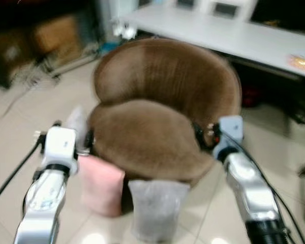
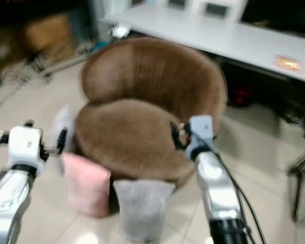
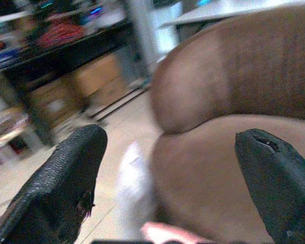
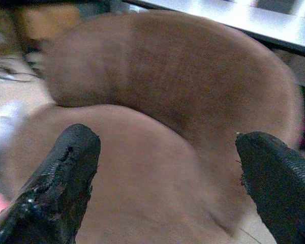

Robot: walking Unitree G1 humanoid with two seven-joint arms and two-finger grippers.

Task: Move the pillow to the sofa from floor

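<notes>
Two pincers open, empty, raised beside sofa (image 1: 157, 122). Pink pillow (image 1: 100, 185) on floor, leaning on sofa front, standing tall, at 5 o'clock below left pincer (image 1: 86, 145). Right pincer (image 1: 201, 136) farther.

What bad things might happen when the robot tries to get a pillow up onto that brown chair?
1. Three pillows lean at the sofa base: pink pillow, grey pillow, white pillow. Grabbing one may topple its neighbour.
2. Both tools, left tool and right tool, are open up at seat level, so reaching down might bump the seat edge.
3. The views are blurred, so aim may be off.
</notes>
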